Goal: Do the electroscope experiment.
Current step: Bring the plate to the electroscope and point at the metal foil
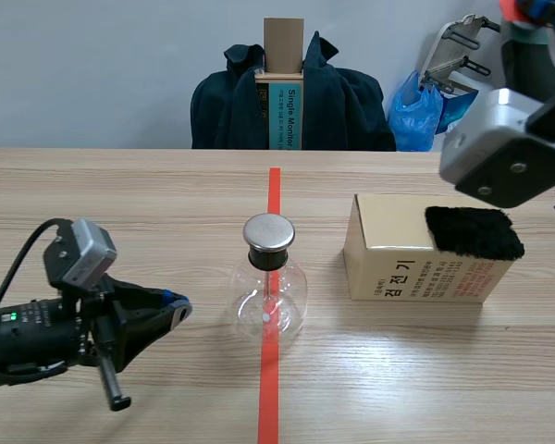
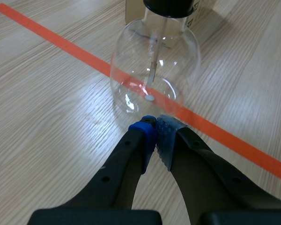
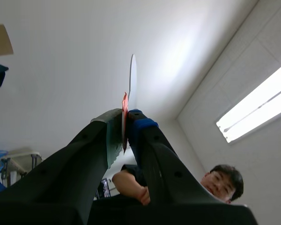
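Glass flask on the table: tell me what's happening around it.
The flask stands on the red tape line, untouched. The left arm lies low beside it, jaws shut on nothing. The right arm is raised, jaws clamping a thin white plate. A black pad lies on the box.

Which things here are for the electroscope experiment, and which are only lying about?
For the job:
clear glass flask with round metal cap
black furry pad
thin pale sheet in the right jaws

Lying about:
dark blue jacket
blue plastic bag
tall brown cardboard box behind the table
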Robot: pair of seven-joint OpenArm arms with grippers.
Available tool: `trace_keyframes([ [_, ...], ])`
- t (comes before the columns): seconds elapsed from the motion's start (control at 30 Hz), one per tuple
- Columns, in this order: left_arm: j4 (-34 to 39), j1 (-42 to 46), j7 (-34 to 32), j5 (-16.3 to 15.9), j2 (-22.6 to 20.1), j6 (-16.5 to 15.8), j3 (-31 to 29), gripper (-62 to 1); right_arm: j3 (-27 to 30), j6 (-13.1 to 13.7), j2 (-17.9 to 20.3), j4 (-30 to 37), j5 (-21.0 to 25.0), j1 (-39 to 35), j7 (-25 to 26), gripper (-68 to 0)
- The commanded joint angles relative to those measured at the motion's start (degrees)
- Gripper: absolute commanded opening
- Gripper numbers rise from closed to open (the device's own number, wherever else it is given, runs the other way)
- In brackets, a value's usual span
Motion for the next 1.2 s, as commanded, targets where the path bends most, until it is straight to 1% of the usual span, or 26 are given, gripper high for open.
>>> trace_keyframes([
  [0.0, 0.5, -0.5, -1.3, -0.7, 0.6, 0.9, 0.1, -59.0, -0.6, -0.4, 0.6, 1.1, -0.8, 0.7, 0.0, -66.7],
  [0.1, -1.3, -1.7, -1.6, -0.6, 1.7, 2.4, 1.7, -59.0, -3.4, -0.4, 0.6, 0.9, -2.5, 0.7, 0.0, -66.6],
  [0.13, -1.6, -1.9, -1.7, -0.6, 1.9, 2.4, 2.0, -59.0, -4.3, -0.4, 0.6, 0.7, -2.9, 0.7, 0.0, -66.6],
  [0.23, -1.9, -2.0, -1.9, -0.6, 2.4, 2.6, 2.1, -59.0, -7.1, -0.4, 0.6, 0.1, -3.3, 0.8, 0.0, -66.7],
  [0.33, -1.9, -2.0, -1.9, -0.5, 2.7, 3.7, 2.1, -59.0, -9.4, -0.4, 0.6, -1.0, -3.3, 1.1, 0.0, -66.7],
  [0.5, -1.9, -2.0, -2.0, -0.5, 2.7, 3.8, 2.1, -59.1, -12.9, -0.4, 0.6, -4.9, -4.3, 2.5, 0.0, -66.7],
  [0.57, -1.9, -2.0, -2.0, -0.5, 2.7, 3.8, 2.1, -59.0, -14.0, -0.4, 0.6, -7.1, -5.4, 3.1, 0.0, -66.7],
  [0.87, -1.9, -2.0, -1.9, -0.4, 2.7, 3.8, 2.1, -59.0, -17.0, -0.4, 0.5, -17.2, -9.0, 5.4, 1.6, -66.7],
  [1.0, -1.9, -2.0, -1.9, -0.4, 2.7, 3.8, 2.1, -59.0, -17.3, -0.4, 0.4, -19.9, -9.8, 5.6, 2.4, -66.6],
  [1.17, -1.9, -2.0, -1.8, -0.4, 2.7, 3.8, 2.1, -59.0, -17.3, -0.4, 0.4, -21.5, -10.4, 5.5, 2.6, -66.7],
])
